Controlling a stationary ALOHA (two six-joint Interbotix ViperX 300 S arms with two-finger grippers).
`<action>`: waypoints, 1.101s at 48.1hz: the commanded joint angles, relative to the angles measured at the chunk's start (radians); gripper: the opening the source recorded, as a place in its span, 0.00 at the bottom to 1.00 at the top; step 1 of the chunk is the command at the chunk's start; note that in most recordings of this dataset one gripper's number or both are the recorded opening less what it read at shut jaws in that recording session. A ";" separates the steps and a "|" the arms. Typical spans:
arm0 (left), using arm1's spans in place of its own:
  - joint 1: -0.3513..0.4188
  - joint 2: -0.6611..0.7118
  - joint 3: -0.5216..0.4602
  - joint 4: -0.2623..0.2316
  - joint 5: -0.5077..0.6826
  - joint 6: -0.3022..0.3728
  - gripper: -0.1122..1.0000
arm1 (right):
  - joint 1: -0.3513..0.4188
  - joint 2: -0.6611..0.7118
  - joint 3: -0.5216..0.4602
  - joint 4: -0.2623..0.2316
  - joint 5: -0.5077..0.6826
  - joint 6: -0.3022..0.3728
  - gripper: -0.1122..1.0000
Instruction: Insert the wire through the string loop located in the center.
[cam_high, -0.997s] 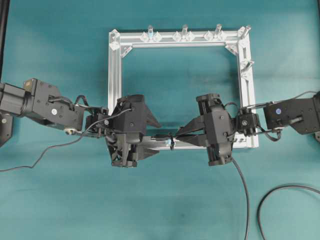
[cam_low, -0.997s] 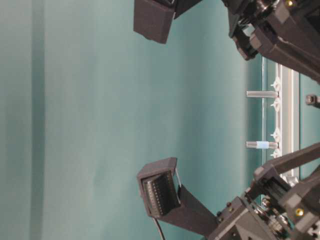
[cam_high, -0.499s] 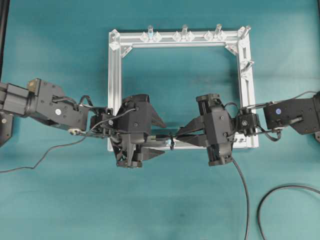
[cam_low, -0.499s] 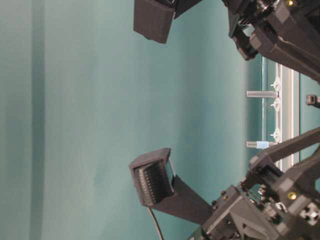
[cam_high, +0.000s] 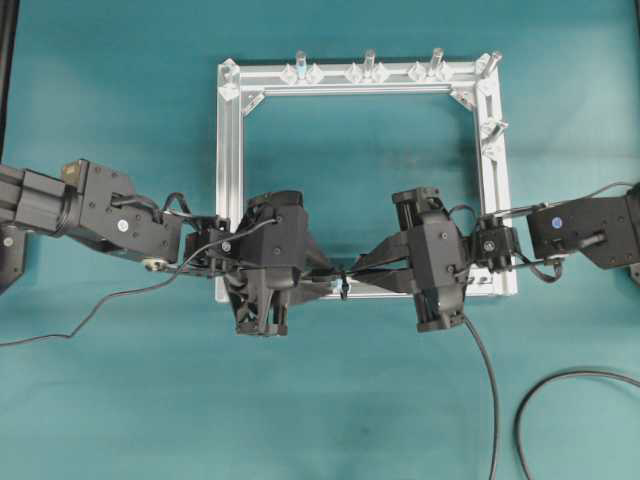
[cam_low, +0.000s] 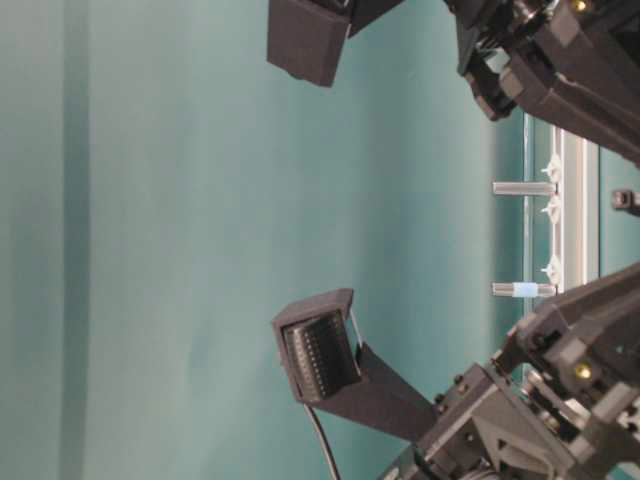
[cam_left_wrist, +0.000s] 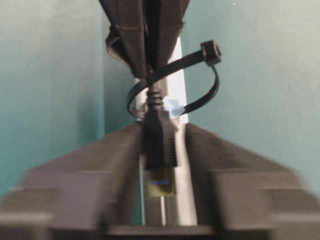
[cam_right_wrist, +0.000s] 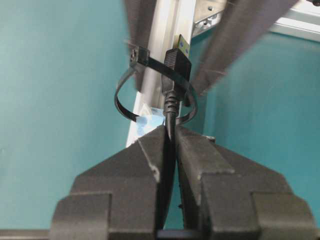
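Note:
The string loop (cam_high: 343, 283) is a black tie standing up on the near bar of the silver frame (cam_high: 229, 180), held at its base by pale blue tape. The wire (cam_right_wrist: 170, 107) runs through the string loop (cam_right_wrist: 120, 102). Its black plug with the metal tip lies on the far side from my right gripper (cam_right_wrist: 170, 129), which is shut on the thin cable just short of the loop. In the left wrist view the wire's plug (cam_left_wrist: 160, 142) sits on the near side of the string loop (cam_left_wrist: 215, 90). My left gripper (cam_left_wrist: 162, 127) has its fingers drawn in against the plug. Overhead, the left gripper (cam_high: 318, 285) and right gripper (cam_high: 365, 275) face each other across the loop.
Silver upright pegs (cam_high: 369, 62) stand along the frame's far bar and more at its right corner (cam_high: 492, 128). Dark cables trail over the teal mat at the left (cam_high: 90, 310) and lower right (cam_high: 485, 380). The table-level view shows the frame (cam_low: 575, 200) and both wrist cameras.
My left gripper has moved right along the bar toward the loop, and its wide-open jaws have closed in on the plug. The right arm and its grip have stayed still.

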 joint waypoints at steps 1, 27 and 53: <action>-0.003 -0.032 -0.012 0.003 -0.008 0.009 0.29 | -0.002 -0.012 -0.014 -0.002 -0.012 0.000 0.18; -0.005 -0.037 -0.011 0.003 -0.008 0.009 0.27 | -0.003 -0.012 -0.014 -0.002 -0.005 0.002 0.18; -0.005 -0.037 -0.011 0.005 -0.006 0.011 0.27 | -0.003 -0.012 -0.029 -0.002 0.063 0.000 0.18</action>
